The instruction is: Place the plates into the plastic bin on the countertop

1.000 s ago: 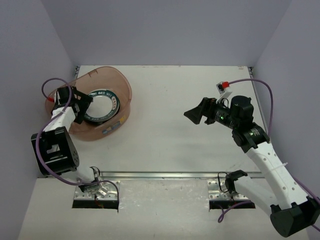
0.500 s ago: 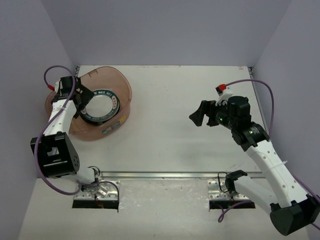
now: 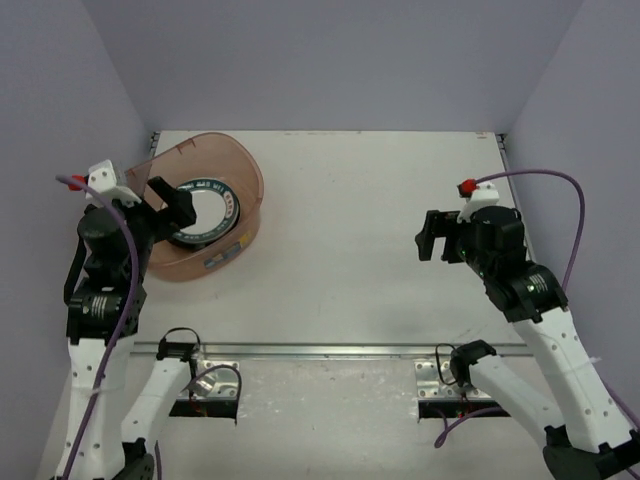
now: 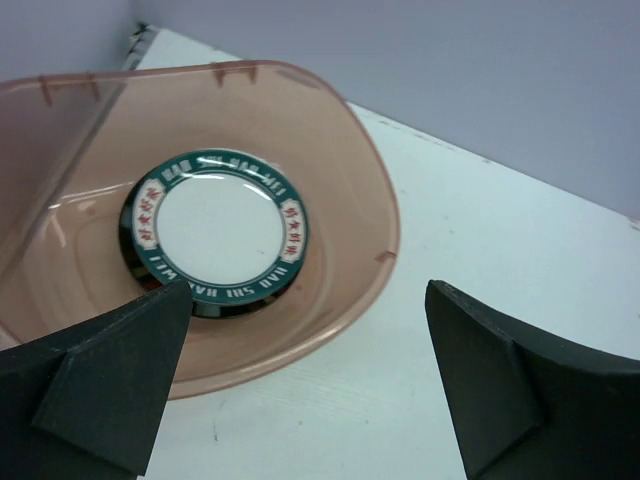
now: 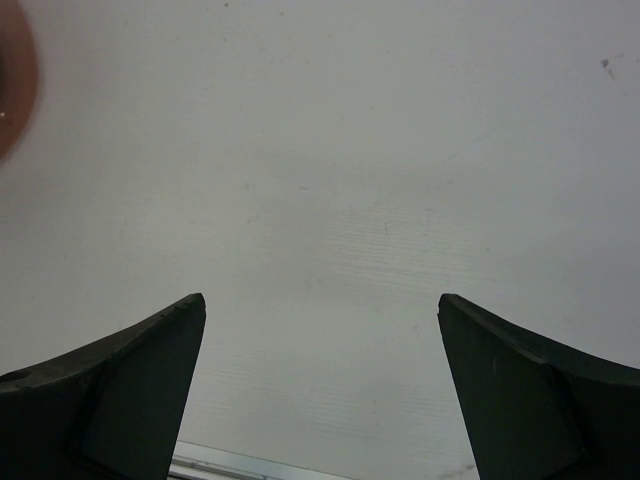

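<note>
Hovering at the plastic bin [image 4: 372,205], the left gripper [image 4: 308,300] is held spread and empty.

The plates [image 4: 215,228] are seen stacked inside the bin, ahead of and below the left gripper and a little to its left. Being round, they offer no long axis to line up with. The right gripper [image 5: 320,300] is likewise spread with nothing held. It is poised over bare countertop [image 5: 330,150], well apart from the bin, so the left arm is judged the nearer. The top plate is glossy ceramic, with a white centre ringed by a teal band set with red panels. A darker edge is glimpsed beneath it. The bin is smooth, translucent pinkish-brown plastic with rounded corners. The countertop is matte off-white. No plate is seen outside the bin, so little is judged left to do.
</note>
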`<action>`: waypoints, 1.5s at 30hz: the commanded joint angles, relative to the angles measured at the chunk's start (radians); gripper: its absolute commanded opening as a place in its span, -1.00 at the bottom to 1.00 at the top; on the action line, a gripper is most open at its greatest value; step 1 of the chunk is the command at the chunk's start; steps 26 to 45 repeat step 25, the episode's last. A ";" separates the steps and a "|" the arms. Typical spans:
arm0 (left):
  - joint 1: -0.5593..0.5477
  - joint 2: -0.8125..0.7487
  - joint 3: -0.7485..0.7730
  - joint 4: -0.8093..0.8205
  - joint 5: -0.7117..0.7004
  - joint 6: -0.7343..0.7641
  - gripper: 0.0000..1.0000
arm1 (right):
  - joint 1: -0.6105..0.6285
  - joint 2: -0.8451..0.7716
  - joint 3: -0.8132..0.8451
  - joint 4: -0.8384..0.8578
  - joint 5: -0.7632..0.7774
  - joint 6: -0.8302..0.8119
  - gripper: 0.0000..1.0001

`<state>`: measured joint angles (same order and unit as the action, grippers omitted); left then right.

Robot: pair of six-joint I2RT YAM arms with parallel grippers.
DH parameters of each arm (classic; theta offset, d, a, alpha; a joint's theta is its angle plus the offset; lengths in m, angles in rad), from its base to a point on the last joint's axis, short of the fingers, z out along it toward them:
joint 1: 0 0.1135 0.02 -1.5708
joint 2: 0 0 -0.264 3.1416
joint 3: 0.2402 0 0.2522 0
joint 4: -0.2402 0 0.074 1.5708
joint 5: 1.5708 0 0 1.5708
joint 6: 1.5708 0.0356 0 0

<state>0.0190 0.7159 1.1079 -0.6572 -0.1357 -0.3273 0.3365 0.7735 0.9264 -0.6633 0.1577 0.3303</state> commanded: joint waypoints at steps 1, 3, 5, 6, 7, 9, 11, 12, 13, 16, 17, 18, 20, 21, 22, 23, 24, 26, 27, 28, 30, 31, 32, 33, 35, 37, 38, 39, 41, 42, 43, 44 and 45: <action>-0.065 -0.130 -0.075 0.025 0.113 0.129 1.00 | 0.013 -0.148 -0.010 -0.013 -0.039 -0.048 0.98; -0.079 -0.166 -0.092 0.017 0.076 0.137 1.00 | 0.016 -0.174 -0.020 -0.021 -0.031 -0.063 0.98; -0.086 -0.216 -0.102 0.010 0.038 0.140 1.00 | 0.027 -0.213 -0.039 -0.022 -0.014 -0.065 0.98; -0.086 -0.254 -0.113 0.010 0.001 0.136 1.00 | 0.033 -0.239 -0.056 -0.017 -0.013 -0.071 0.97; -0.087 -0.263 -0.126 0.017 -0.004 0.135 1.00 | 0.033 -0.256 -0.066 -0.011 -0.013 -0.075 0.98; -0.088 -0.289 -0.157 0.031 0.005 0.130 1.00 | 0.033 -0.278 -0.075 -0.009 -0.004 -0.083 0.98; -0.088 -0.314 -0.184 0.039 0.017 0.125 1.00 | 0.035 -0.292 -0.076 -0.008 0.015 -0.091 0.98; -0.088 -0.324 -0.193 0.046 0.018 0.121 1.00 | 0.035 -0.296 -0.079 -0.004 0.027 -0.089 0.97; -0.088 -0.329 -0.206 0.051 0.014 0.119 1.00 | 0.035 -0.301 -0.087 0.004 0.034 -0.089 0.98; -0.088 -0.333 -0.205 0.050 -0.001 0.110 1.00 | 0.035 -0.300 -0.100 0.013 0.035 -0.083 0.98; -0.088 -0.333 -0.207 0.056 -0.001 0.106 1.00 | 0.035 -0.297 -0.102 0.015 0.037 -0.079 0.98; -0.088 -0.330 -0.209 0.062 0.002 0.102 1.00 | 0.035 -0.293 -0.104 0.017 0.039 -0.076 0.98; -0.088 -0.315 -0.206 0.065 0.013 0.097 1.00 | 0.035 -0.283 -0.101 0.018 0.045 -0.072 0.98; -0.088 -0.309 -0.206 0.067 0.013 0.095 1.00 | 0.035 -0.281 -0.099 0.019 0.044 -0.069 0.98; -0.088 -0.305 -0.207 0.068 0.013 0.094 1.00 | 0.035 -0.279 -0.099 0.019 0.044 -0.066 0.98; -0.088 -0.301 -0.210 0.069 0.012 0.094 1.00 | 0.035 -0.278 -0.100 0.019 0.046 -0.066 0.98; -0.088 -0.298 -0.211 0.070 0.010 0.094 1.00 | 0.035 -0.278 -0.102 0.019 0.048 -0.066 0.98; -0.088 -0.297 -0.213 0.070 0.009 0.094 1.00 | 0.035 -0.277 -0.103 0.019 0.049 -0.066 0.98; -0.088 -0.297 -0.213 0.070 0.009 0.094 1.00 | 0.035 -0.277 -0.103 0.019 0.049 -0.066 0.98; -0.088 -0.297 -0.213 0.070 0.009 0.094 1.00 | 0.035 -0.277 -0.103 0.019 0.049 -0.066 0.98; -0.088 -0.297 -0.213 0.070 0.009 0.094 1.00 | 0.035 -0.277 -0.103 0.019 0.049 -0.066 0.98; -0.088 -0.297 -0.213 0.070 0.009 0.094 1.00 | 0.035 -0.277 -0.103 0.019 0.049 -0.066 0.98; -0.088 -0.297 -0.213 0.070 0.009 0.094 1.00 | 0.035 -0.277 -0.103 0.019 0.049 -0.066 0.98; -0.088 -0.297 -0.213 0.070 0.009 0.094 1.00 | 0.035 -0.277 -0.103 0.019 0.049 -0.066 0.98; -0.088 -0.297 -0.213 0.070 0.009 0.094 1.00 | 0.035 -0.277 -0.103 0.019 0.049 -0.066 0.98; -0.088 -0.297 -0.213 0.070 0.009 0.094 1.00 | 0.035 -0.277 -0.103 0.019 0.049 -0.066 0.98; -0.088 -0.297 -0.213 0.070 0.009 0.094 1.00 | 0.035 -0.277 -0.103 0.019 0.049 -0.066 0.98; -0.088 -0.297 -0.213 0.070 0.009 0.094 1.00 | 0.035 -0.277 -0.103 0.019 0.049 -0.066 0.98; -0.088 -0.297 -0.213 0.070 0.009 0.094 1.00 | 0.035 -0.277 -0.103 0.019 0.049 -0.066 0.98; -0.088 -0.297 -0.213 0.070 0.009 0.094 1.00 | 0.035 -0.277 -0.103 0.019 0.049 -0.066 0.98; -0.088 -0.297 -0.213 0.070 0.009 0.094 1.00 | 0.035 -0.277 -0.103 0.019 0.049 -0.066 0.98; -0.088 -0.297 -0.213 0.070 0.009 0.094 1.00 | 0.035 -0.277 -0.103 0.019 0.049 -0.066 0.98; -0.088 -0.297 -0.213 0.070 0.009 0.094 1.00 | 0.035 -0.277 -0.103 0.019 0.049 -0.066 0.98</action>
